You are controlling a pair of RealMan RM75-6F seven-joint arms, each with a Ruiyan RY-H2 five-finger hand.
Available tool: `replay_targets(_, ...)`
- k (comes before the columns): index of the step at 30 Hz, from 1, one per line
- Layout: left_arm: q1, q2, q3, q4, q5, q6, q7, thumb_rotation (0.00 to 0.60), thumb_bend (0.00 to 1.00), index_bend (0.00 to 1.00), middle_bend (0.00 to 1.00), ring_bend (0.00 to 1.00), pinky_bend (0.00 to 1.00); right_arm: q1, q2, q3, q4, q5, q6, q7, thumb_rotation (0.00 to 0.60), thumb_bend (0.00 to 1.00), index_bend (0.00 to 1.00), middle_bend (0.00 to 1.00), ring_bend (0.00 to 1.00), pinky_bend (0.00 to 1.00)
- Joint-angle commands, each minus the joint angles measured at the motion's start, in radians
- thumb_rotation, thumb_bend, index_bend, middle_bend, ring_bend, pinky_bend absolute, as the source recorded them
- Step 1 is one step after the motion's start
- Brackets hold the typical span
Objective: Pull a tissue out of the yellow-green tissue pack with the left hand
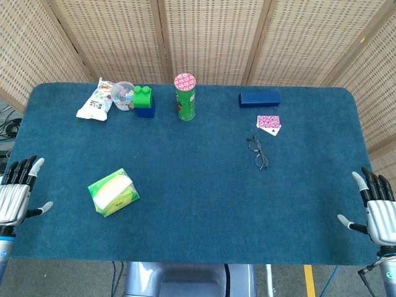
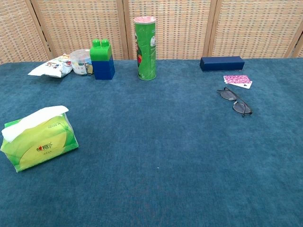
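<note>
The yellow-green tissue pack (image 1: 113, 192) lies on the blue table near the front left, with a white tissue (image 2: 33, 120) sticking out of its top slot; the chest view shows the pack (image 2: 40, 144) at its left edge. My left hand (image 1: 17, 192) hangs at the table's left edge with fingers spread and holds nothing, well to the left of the pack. At the right edge my right hand (image 1: 376, 210) is likewise open and empty. Neither hand shows in the chest view.
Along the back stand a snack bag (image 1: 94, 102), a small clear cup (image 1: 124, 94), a green-and-blue block (image 1: 144, 101), a green can (image 1: 185, 96) and a dark blue box (image 1: 259, 99). Playing cards (image 1: 268, 124) and glasses (image 1: 258, 152) lie right of centre.
</note>
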Motion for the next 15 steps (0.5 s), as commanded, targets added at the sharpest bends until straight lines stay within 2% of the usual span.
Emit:
replay_targets(1,0.001,0.001,0.001,0.001,0.001,0.001,-0.002,0.600,0.00,0.00,0.00,0.00,0.00,0.000,-0.001,-0.002,0.000,-0.002,0.000,-0.001,0.600,0.00,0.04,0.00,0.00,0.00)
replay_targets(6,0.003,0.003,0.005,0.000,0.012,0.007,-0.012,0.600,0.00,0.00,0.00,0.00,0.00,0.000,-0.002,-0.004,0.000,-0.005,-0.002,-0.003,0.600,0.00,0.04,0.00,0.00,0.00)
replay_targets(10,-0.013,0.003,0.042,-0.008,0.119,0.020,-0.074,0.600,0.00,0.00,0.00,0.00,0.00,0.001,-0.003,0.000,0.000,0.000,-0.002,-0.002,0.600,0.00,0.04,0.00,0.00,0.00)
replay_targets(13,-0.039,-0.039,0.062,0.007,0.217,0.040,-0.069,0.600,0.00,0.00,0.00,0.00,0.00,0.005,-0.003,0.002,0.002,0.009,-0.015,0.000,0.600,0.00,0.04,0.00,0.00,0.00)
replay_targets(15,-0.069,-0.071,0.079,0.005,0.269,0.019,-0.073,0.600,0.00,0.00,0.00,0.00,0.00,0.006,-0.002,0.004,0.005,0.014,-0.020,0.004,0.600,0.00,0.04,0.00,0.00,0.00)
